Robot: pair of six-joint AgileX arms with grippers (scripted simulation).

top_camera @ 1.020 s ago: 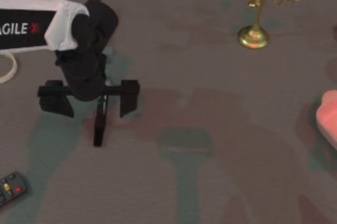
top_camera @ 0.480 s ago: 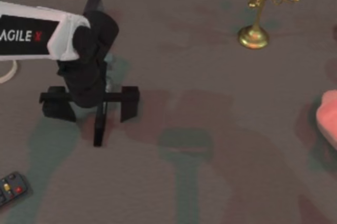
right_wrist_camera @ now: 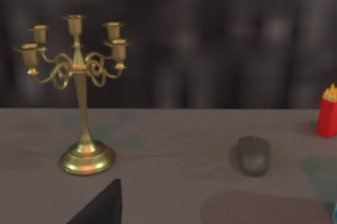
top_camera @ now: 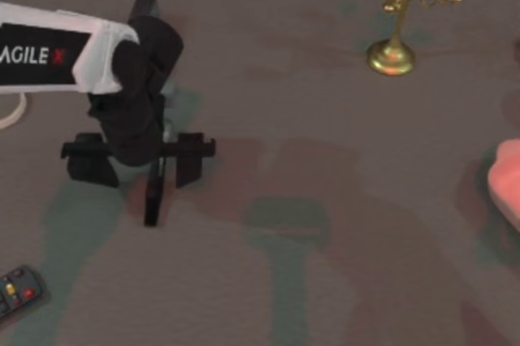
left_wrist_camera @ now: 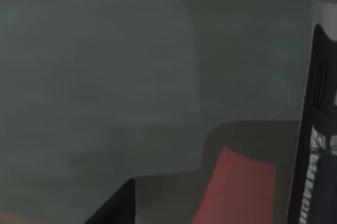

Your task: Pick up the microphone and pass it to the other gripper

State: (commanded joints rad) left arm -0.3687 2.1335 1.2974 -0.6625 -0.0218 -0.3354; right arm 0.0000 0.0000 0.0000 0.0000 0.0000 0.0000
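The microphone (top_camera: 152, 193) lies on the table at the left, a slim black stick whose silver head (top_camera: 167, 131) points to the far edge. My left gripper (top_camera: 139, 159) hangs over its upper half. It is open, with one finger on each side of the stick, and the right-hand finger (top_camera: 188, 159) is close to it. In the left wrist view the microphone (left_wrist_camera: 317, 129) runs along the picture's edge, and one finger (left_wrist_camera: 118, 207) shows apart from it. My right arm is outside the top view. The right wrist view shows one black fingertip (right_wrist_camera: 108, 203) with bare table beside it.
A brass candelabra (top_camera: 396, 13) stands at the back right. A remote control (top_camera: 16, 291) lies at the front left corner, and something pink (top_camera: 509, 179) sits at the right edge. The right wrist view also shows a grey mouse (right_wrist_camera: 253, 154) and a red fries box (right_wrist_camera: 327, 114).
The left arm shifted slightly toward the front edge. The gripper's right-hand finger has moved inward toward the microphone, narrowing the gap. The microphone has not moved.
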